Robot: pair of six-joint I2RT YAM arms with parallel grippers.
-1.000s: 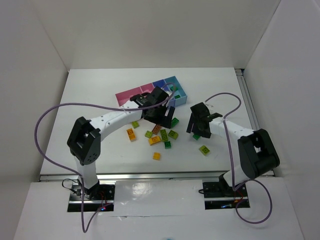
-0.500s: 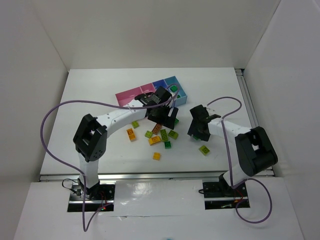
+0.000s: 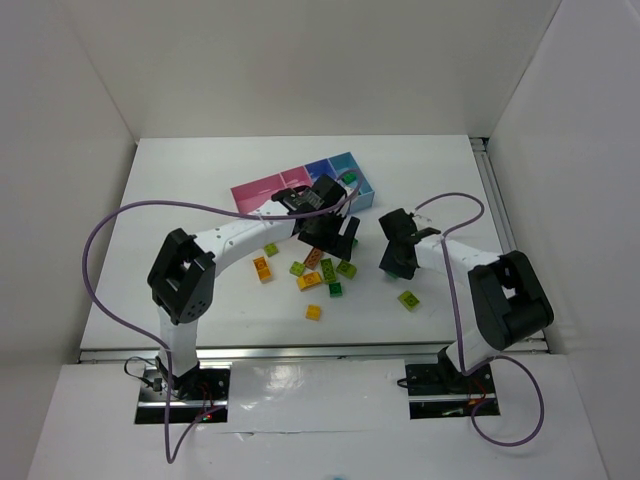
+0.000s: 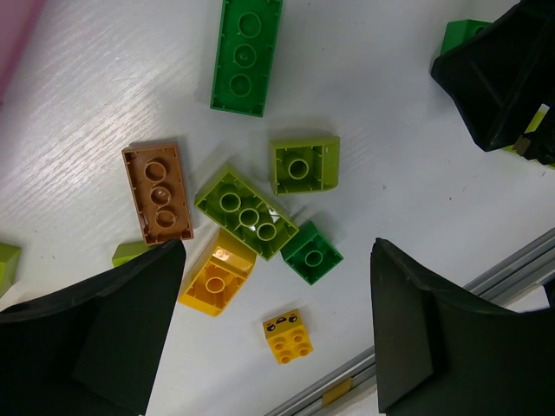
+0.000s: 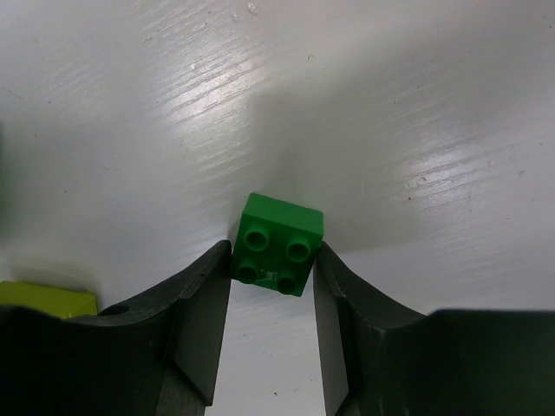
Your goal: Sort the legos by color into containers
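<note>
My right gripper [image 5: 273, 258] is shut on a small dark green lego [image 5: 279, 243] that rests on the white table, one finger against each side. In the top view this gripper [image 3: 398, 262] hides that brick. My left gripper [image 4: 277, 347] hangs open over a cluster of legos: a long dark green one [image 4: 247, 54], a brown one [image 4: 158, 192], a long lime one [image 4: 247, 212], a yellow one [image 4: 218, 273] and a tiny yellow one [image 4: 289, 335] between its fingers. The containers [image 3: 262, 190] stand in a row behind the left gripper [image 3: 325, 240].
A lime brick [image 3: 408, 298] lies near the right arm, a yellow one [image 3: 313, 312] toward the front edge, an orange one [image 3: 261, 268] left of the cluster. A metal rail [image 4: 512, 269] runs along the table's near edge. White walls enclose the table.
My right gripper has closed its fingers onto the dark green lego. My left gripper has shifted a little to the right, still open.
</note>
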